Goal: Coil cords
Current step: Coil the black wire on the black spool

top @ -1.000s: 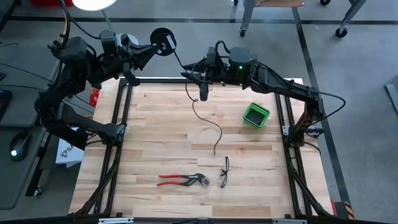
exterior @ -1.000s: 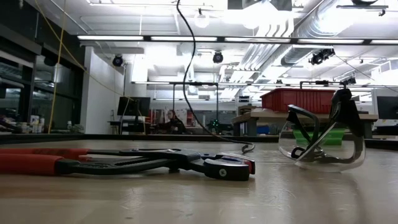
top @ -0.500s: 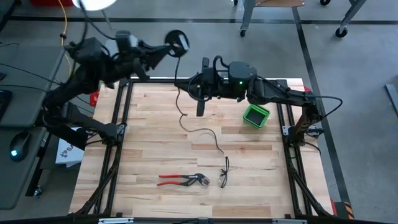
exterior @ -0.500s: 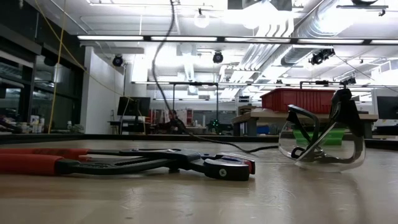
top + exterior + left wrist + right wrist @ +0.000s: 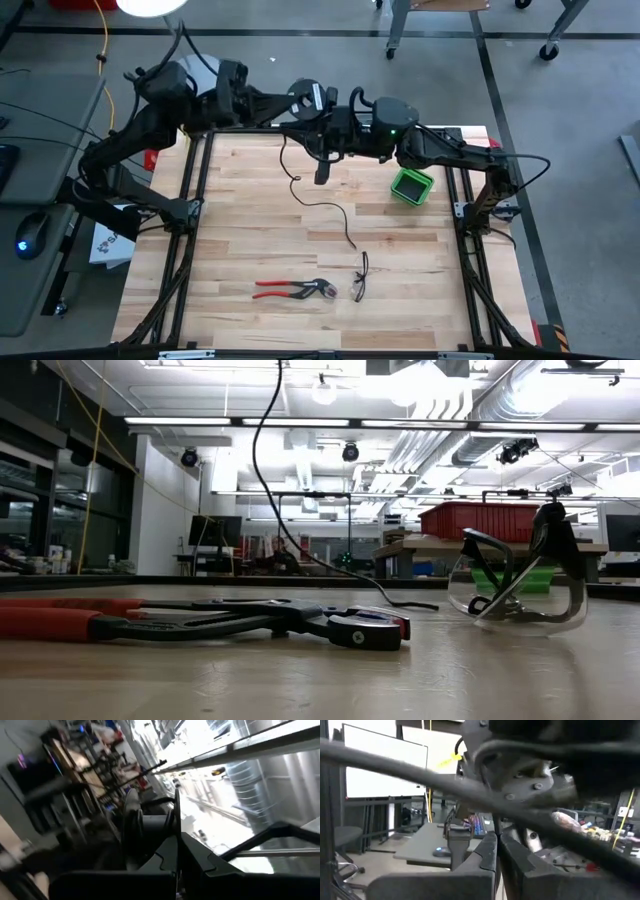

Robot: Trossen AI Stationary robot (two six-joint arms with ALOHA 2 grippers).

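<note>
The thin black cord (image 5: 300,200) hangs from my right gripper (image 5: 300,130) above the table's far edge. Its lower part curves over the wood and its free end (image 5: 350,246) lies on the table. In the low view the cord (image 5: 262,480) rises out of the top of the picture. My right gripper (image 5: 497,845) is shut and points toward the table's left. My left gripper (image 5: 314,100) is raised right beside it, and its fingers (image 5: 177,842) look shut. My right gripper holds the cord near its upper end (image 5: 287,142), coming level from the table's right. The arms hide the place of contact. The cord hangs slack below the fingers, and its lower part and free end rest on the table. My left gripper stands against the right one; whether it touches the cord I cannot tell.
Red-handled pliers (image 5: 292,290) and black-framed safety glasses (image 5: 360,280) lie near the table's front edge. A green container (image 5: 411,185) stands at the far right. Black frame rails (image 5: 190,220) run along the table's sides.
My left gripper has swung along the far edge toward the table's right, up to my right gripper. My right gripper has gone a little toward the left. The cord's hanging part has shifted left with it, and more of it now lies curved on the wood.
</note>
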